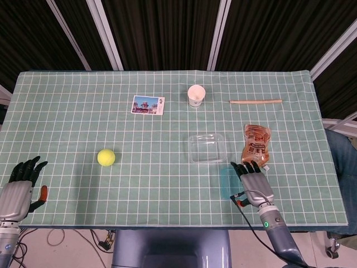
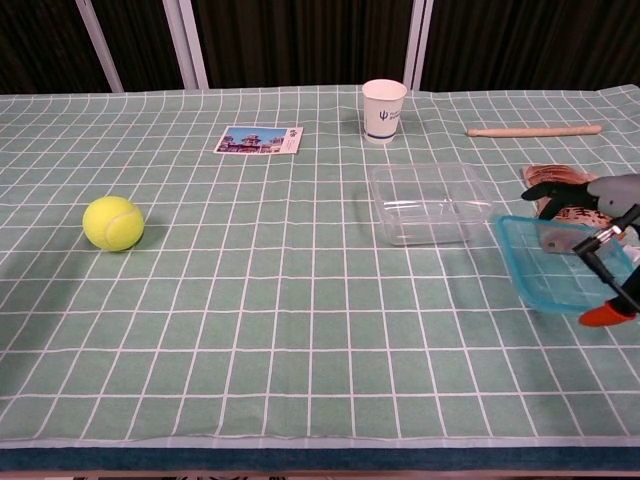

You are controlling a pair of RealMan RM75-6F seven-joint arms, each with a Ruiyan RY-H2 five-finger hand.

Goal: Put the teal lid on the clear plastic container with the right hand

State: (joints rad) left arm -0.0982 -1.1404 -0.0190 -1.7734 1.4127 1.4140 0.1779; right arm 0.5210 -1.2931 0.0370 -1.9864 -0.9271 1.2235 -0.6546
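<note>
The teal lid (image 2: 558, 266) is off the table and tilted, held in my right hand (image 2: 612, 194), whose fingers lie over its far edge with the orange-tipped thumb under its near right corner. In the head view the right hand (image 1: 254, 182) covers only the right part of the lid, and a broad teal part (image 1: 227, 177) shows to its left. The clear plastic container (image 2: 430, 203) (image 1: 208, 148) stands open on the cloth, just left of and beyond the lid. My left hand (image 1: 19, 187) hangs at the table's near left corner, fingers apart, holding nothing.
An orange pouch (image 2: 560, 181) (image 1: 256, 145) lies right behind the right hand. A paper cup (image 2: 384, 110), a wooden stick (image 2: 534, 131) and a postcard (image 2: 259, 140) lie further back. A yellow tennis ball (image 2: 113, 222) sits on the left.
</note>
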